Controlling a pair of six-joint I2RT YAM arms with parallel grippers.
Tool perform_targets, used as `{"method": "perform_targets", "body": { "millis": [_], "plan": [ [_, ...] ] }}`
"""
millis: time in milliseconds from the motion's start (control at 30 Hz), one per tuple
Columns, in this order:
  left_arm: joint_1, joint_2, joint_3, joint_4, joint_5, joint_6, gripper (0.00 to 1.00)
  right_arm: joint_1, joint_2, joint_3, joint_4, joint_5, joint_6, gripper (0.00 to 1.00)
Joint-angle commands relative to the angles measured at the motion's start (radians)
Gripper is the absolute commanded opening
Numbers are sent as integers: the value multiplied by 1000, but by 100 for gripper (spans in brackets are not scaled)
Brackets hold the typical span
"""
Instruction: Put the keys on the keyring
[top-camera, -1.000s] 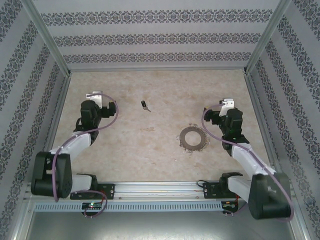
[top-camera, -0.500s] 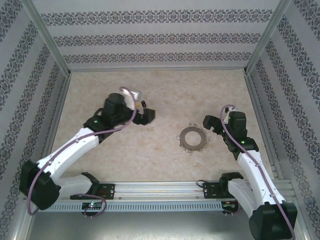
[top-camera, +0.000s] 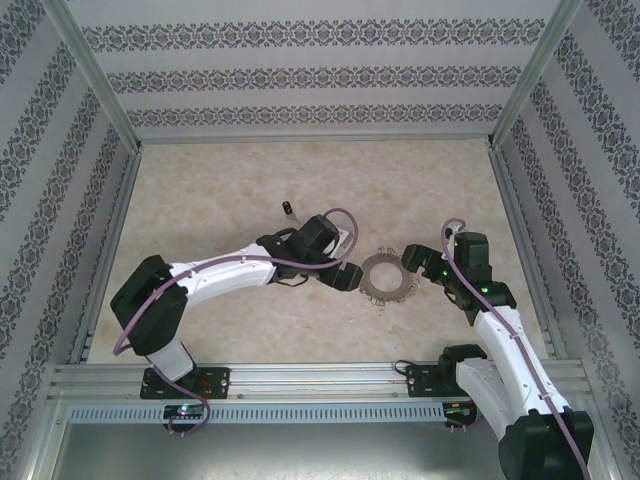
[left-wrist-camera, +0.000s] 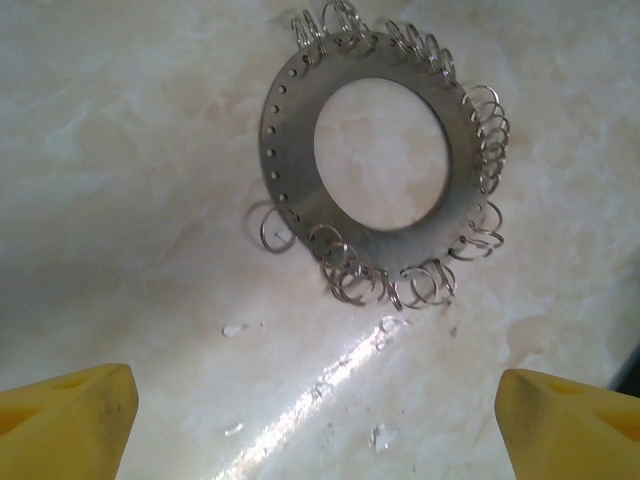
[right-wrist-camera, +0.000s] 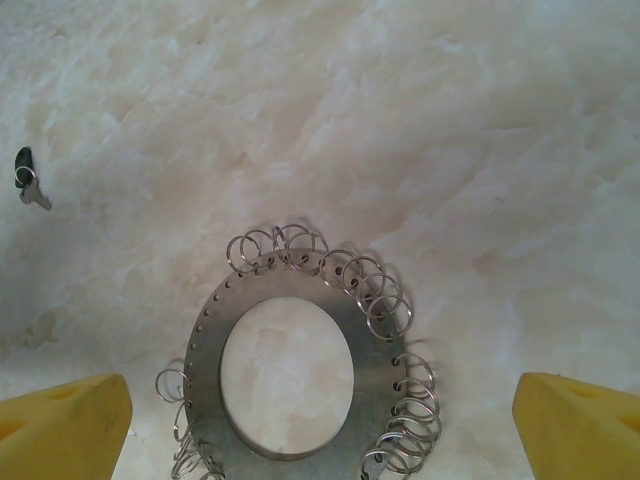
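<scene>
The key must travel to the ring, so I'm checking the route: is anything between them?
No object lies on the table between key and ring; the right wrist view shows bare surface there. From above, the left arm hangs across that line.

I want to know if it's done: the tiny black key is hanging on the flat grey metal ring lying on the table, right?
No. The tiny black-headed key lies loose on the table, apart from the flat grey metal ring; the right wrist view shows it.
</scene>
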Motion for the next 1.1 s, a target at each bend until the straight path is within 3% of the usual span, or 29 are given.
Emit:
{"method": "perform_targets", "body": {
  "millis": [0,200,533,733,1067],
  "plan": [
    [-15,20,41,-22,-52,-66,89,-12,7,19,-28,3,-20,98],
    [-15,95,93,-48,-73,-73,86,-12,69,56,-17,-27,-45,98],
    [-13,175,150,-68,-39,-64,73,-4,104,102,-43,-44,-81,97],
    [-16,190,168,-73,-13,-67,64,1,68,72,-54,-66,-63,95],
    [-52,208,188,-103,-37,-74,58,1,115,83,-63,-39,-86,90]
  ]
}}
